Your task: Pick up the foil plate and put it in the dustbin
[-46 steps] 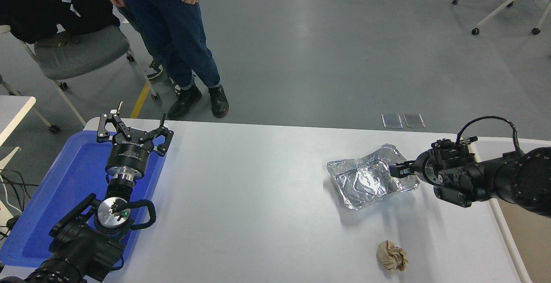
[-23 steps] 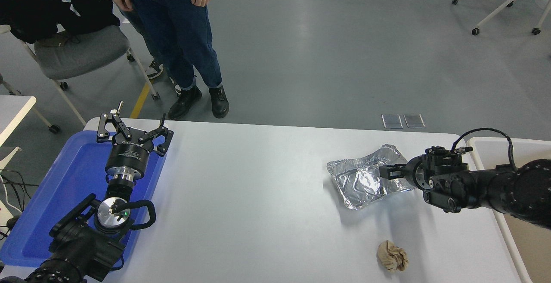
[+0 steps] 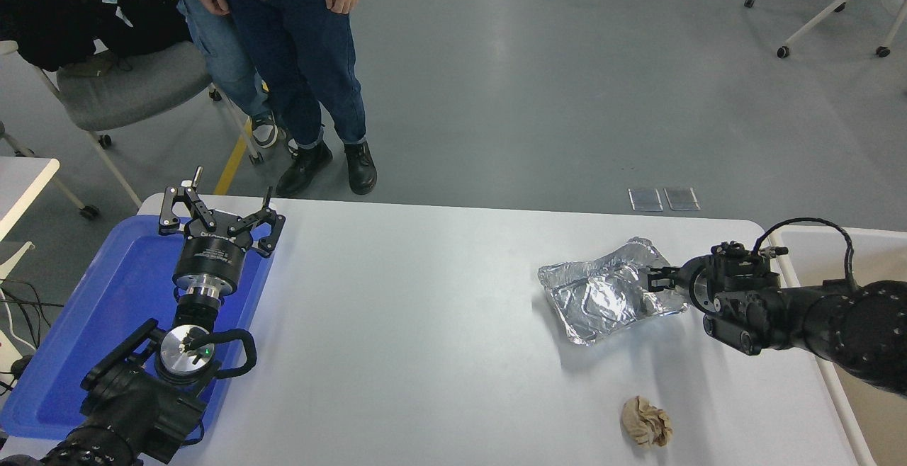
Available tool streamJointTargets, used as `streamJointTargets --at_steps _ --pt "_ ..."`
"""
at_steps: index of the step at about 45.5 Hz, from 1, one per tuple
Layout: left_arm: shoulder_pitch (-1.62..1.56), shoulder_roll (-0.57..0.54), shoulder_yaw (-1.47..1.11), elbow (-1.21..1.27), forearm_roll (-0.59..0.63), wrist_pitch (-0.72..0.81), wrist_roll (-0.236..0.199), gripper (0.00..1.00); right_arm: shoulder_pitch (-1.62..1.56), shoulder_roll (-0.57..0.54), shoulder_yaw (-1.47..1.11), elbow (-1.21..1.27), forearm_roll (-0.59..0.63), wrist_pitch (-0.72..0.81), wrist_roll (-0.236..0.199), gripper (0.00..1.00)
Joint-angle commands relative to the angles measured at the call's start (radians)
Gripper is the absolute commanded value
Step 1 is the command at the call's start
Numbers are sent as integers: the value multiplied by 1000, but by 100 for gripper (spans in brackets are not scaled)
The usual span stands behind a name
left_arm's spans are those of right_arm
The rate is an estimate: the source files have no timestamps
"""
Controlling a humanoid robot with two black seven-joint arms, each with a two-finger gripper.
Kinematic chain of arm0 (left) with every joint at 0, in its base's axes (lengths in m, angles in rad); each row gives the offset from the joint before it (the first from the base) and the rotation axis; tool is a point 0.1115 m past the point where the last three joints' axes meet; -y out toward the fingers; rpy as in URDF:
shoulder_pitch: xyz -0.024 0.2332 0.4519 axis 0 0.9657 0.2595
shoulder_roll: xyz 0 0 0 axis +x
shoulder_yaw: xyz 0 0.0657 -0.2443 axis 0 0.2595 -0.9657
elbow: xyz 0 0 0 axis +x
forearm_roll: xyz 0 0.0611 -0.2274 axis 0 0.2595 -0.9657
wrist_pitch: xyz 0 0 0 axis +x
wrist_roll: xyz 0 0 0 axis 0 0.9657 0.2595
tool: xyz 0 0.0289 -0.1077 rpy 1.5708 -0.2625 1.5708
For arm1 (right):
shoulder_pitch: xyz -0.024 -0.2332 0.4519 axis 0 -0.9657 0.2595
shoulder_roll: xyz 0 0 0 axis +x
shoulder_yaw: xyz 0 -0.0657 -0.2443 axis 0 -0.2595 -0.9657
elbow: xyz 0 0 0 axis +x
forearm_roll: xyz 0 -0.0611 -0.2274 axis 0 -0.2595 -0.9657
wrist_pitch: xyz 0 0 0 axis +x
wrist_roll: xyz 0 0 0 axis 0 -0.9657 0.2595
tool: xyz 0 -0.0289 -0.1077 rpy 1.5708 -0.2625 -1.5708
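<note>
The foil plate (image 3: 602, 297), crinkled and silver, lies flat on the white table right of centre. My right gripper (image 3: 656, 282) reaches in from the right edge and its tip sits at the plate's right rim; the view does not show how it stands or whether it touches the foil. The dustbin (image 3: 778, 241) stands at the table's right end, with a cream rim and beige inside, partly hidden behind my right arm. My left gripper (image 3: 221, 212) is parked open over the blue tray at the lower left.
A crumpled brown paper ball (image 3: 645, 421) lies near the front edge, below the plate. The blue tray (image 3: 120, 289) covers the table's left end. People stand at the far side by a grey chair (image 3: 127, 91).
My right gripper pushed left over the plate, then drew back right to its rim. The plate stayed put. A person at the far side stepped closer.
</note>
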Motion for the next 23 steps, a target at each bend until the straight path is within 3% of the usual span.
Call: streamJointTargets --at_steps 1,15,23 --pt "0 0 -1 0 0 0 0 100 -14 13 4 -6 1 1 0 87" --pt "0 0 0 0 0 0 0 100 -31 22 10 -6 3 1 0 66" --pt "0 0 0 0 0 0 0 100 -37 20 12 0 6 1 0 47"
